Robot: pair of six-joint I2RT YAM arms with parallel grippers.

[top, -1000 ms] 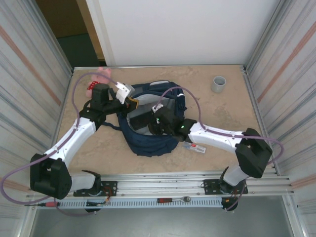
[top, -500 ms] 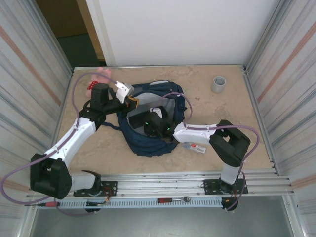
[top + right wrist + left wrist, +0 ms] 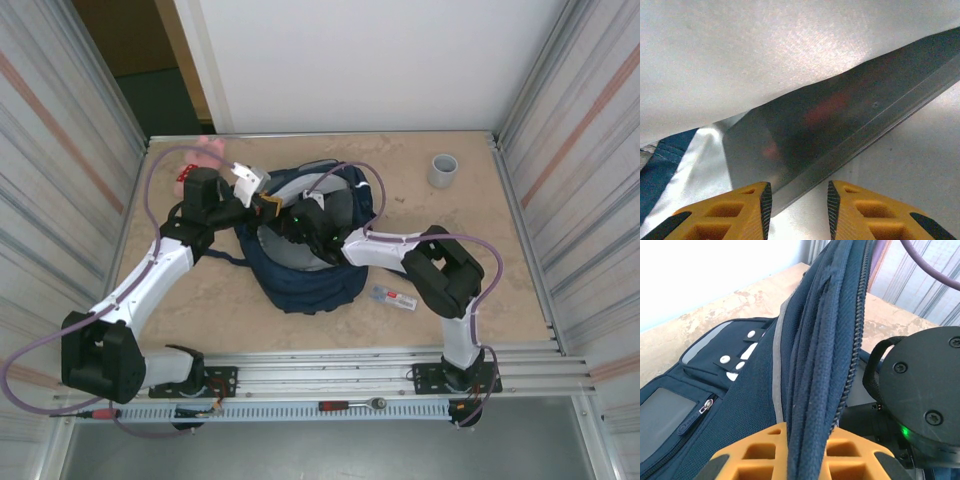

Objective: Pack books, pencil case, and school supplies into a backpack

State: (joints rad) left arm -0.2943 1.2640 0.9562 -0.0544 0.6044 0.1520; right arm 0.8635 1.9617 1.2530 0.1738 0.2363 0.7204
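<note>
The navy backpack [image 3: 312, 280] lies mid-table with its mouth held up. My left gripper [image 3: 266, 206] is shut on the zip edge of that mouth; in the left wrist view the folded blue fabric [image 3: 810, 365] runs between the orange fingers [image 3: 755, 450]. My right gripper [image 3: 297, 228] reaches inside the bag. In the right wrist view it [image 3: 800, 194] stands open over the silver lining [image 3: 765, 50], nothing between its fingers. A dark flat book [image 3: 840, 115] with reddish print lies just ahead of the left finger. A small clear pack with a red label [image 3: 395, 297] lies on the table right of the bag.
A grey cup [image 3: 443, 170] stands at the back right. A pink plush toy [image 3: 200, 158] lies at the back left behind my left arm. Metal walls close in both sides, and the rail [image 3: 330, 375] runs along the near edge.
My right arm has folded in and pushed its gripper further left and deeper into the backpack. The bag's mouth has bulged open wider. My left gripper has kept its hold in place.
</note>
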